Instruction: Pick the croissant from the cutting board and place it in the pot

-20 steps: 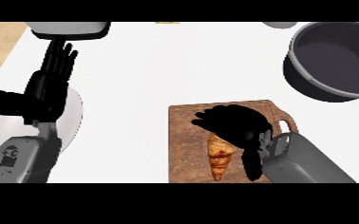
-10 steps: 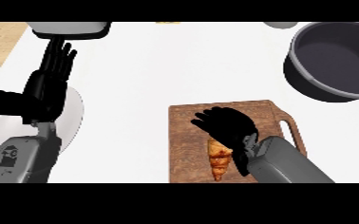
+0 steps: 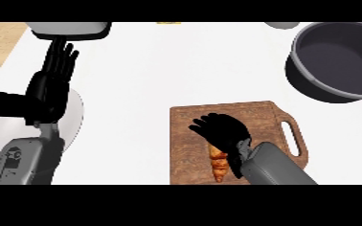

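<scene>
Your right robot hand covers the croissant at lower centre — whether it's grasping, I can't tell — an end-only hold could slip before the pot.

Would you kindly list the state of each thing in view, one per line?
croissant: lying on the cutting board, upper part hidden under the right hand, not lifted.
cutting board: flat on the counter, handle toward the pot.
pot: upright, uncovered, nothing visible inside.
right hand: over the croissant, fingers spread, open.
left hand: open, fingers up, resting at the view's left edge.
</scene>
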### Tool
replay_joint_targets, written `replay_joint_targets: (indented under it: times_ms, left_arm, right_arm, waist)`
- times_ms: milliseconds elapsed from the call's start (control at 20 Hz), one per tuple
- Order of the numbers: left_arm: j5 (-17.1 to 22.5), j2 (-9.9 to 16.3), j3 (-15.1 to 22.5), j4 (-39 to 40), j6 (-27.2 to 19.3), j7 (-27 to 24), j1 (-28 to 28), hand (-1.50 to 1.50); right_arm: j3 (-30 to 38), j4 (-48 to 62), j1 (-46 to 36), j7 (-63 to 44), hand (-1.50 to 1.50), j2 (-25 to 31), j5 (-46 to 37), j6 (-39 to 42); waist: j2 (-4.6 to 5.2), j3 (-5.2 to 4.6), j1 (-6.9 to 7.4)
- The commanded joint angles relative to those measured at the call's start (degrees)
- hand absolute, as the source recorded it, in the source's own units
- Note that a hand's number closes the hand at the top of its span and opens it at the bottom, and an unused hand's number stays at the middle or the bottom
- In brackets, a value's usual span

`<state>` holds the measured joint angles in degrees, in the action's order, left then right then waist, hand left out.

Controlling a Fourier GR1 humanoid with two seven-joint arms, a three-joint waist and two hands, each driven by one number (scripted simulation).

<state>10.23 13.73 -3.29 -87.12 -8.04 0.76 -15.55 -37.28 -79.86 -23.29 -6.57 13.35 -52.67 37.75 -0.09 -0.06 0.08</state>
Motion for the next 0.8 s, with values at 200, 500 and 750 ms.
replay_joint_targets:
  times_ms: [200,500,750]
  left_arm:
    - [-1.17,-0.16,-0.25,-0.17,0.62,1.67,-0.36,0.0]
    - [-1.78,-1.33,-0.23,-0.71,-0.35,2.09,0.02,0.0]
    - [-1.85,-2.87,0.42,0.14,0.15,0.94,0.27,0.0]
  right_arm:
    - [-3.29,4.55,0.14,12.01,1.5,1.21,-3.79,-1.75]
    - [-5.92,7.99,2.74,13.16,1.5,-3.19,-8.32,-9.89]
    - [-5.93,4.75,3.95,10.63,1.5,-6.0,-10.1,-9.95]
  waist:
    - [0.14,0.08,0.25]
    - [0.14,0.08,0.24]
    - [0.14,0.05,-0.09]
